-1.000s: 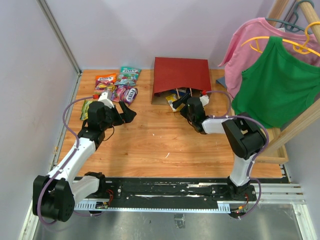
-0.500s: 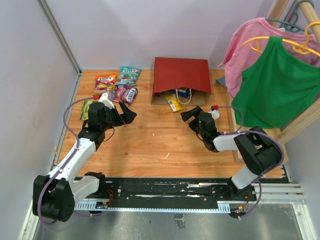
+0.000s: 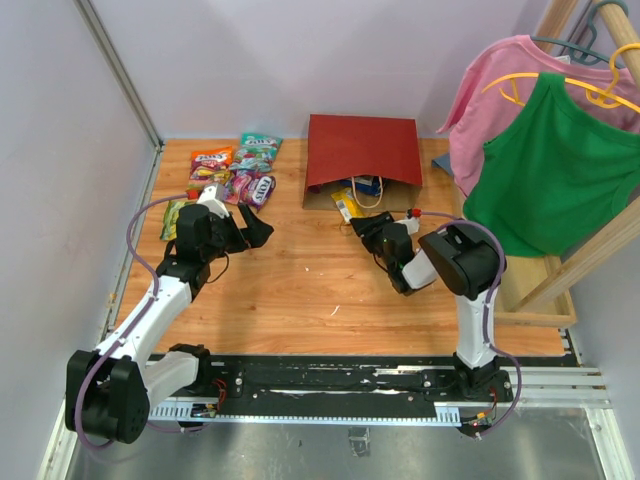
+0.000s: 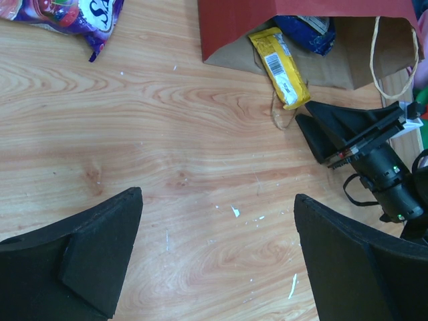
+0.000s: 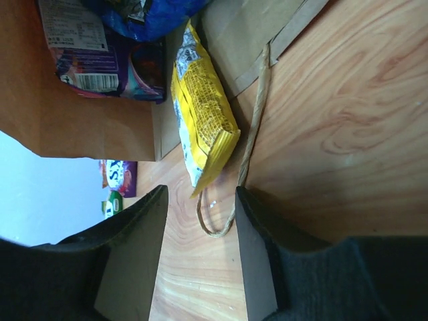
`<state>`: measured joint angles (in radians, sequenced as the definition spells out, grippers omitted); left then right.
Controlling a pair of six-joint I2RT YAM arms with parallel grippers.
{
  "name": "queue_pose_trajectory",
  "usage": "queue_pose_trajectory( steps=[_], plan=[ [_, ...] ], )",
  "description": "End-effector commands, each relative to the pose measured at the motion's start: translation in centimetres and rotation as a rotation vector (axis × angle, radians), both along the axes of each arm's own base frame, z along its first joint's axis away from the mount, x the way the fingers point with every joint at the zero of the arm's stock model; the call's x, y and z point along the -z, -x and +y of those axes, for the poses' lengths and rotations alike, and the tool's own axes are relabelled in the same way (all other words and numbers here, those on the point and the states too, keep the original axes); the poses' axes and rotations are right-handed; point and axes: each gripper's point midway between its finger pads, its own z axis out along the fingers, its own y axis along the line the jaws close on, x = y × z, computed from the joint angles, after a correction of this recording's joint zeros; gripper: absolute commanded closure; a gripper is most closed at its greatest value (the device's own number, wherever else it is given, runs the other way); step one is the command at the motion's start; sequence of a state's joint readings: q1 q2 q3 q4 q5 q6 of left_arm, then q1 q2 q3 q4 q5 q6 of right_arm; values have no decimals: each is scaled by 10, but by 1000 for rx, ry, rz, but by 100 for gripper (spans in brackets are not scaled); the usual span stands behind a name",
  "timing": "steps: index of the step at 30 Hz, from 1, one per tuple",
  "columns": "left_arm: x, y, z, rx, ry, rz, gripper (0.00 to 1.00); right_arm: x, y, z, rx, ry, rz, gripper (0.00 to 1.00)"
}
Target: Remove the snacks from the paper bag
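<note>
Top external view: the large dark red paper shopping bag (image 3: 362,150) lies on its side at upper centre of the frame, its brown kraft mouth facing the arms. Several small glossy candy packets (image 3: 235,170) are already out, piled at upper left. A yellow bar wrapper (image 3: 347,205) pokes from the bag mouth, and a blue Doritos bag (image 5: 144,17) and a purple packet (image 5: 100,63) sit deeper inside. The step in hand appears to be the reach for the yellow wrapper.

The right gripper (image 5: 199,214), at centre frame, faces the wrapper's near end. Its fingers (image 5: 134,254) stand part-way apart with nothing between them. The wrapper tip is just beyond the gap, and a thin twisted paper handle (image 5: 251,134) curls on the table close by. The next move probably calls for a short advance, so that the jaws straddle the wrapper and not the handle.

The left gripper (image 4: 221,221), left of centre, hovers fully spread over the bare wooden tabletop (image 4: 167,134), holding nothing.
</note>
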<state>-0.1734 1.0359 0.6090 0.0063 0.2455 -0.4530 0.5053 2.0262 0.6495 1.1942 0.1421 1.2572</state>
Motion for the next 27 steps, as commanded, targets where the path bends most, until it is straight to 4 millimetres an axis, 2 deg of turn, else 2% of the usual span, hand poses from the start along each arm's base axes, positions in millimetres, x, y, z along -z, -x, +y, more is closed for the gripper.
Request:
queue_pose_trajectory(
  steps=[1, 6, 12, 19, 21, 27],
  plan=[
    [-4, 1, -1, 12, -1, -30, 0, -1, -13, -2, 25, -59, -11, 54],
    [-2, -1, -2, 15, -2, -26, 0, 4, -15, -4, 30, -52, 3, 55],
    [-2, -1, -2, 15, -1, -25, 0, 14, -12, -9, 47, -37, 28, 67],
    [-3, 0, -2, 15, -2, -25, 0, 12, -28, -11, 61, -16, 21, 69],
    [-3, 0, -2, 15, -1, -26, 0, 11, -33, -13, 59, 4, 22, 74],
    [-3, 0, -2, 17, -2, -25, 0, -2, -39, -17, 50, 42, 8, 94]
  ],
)
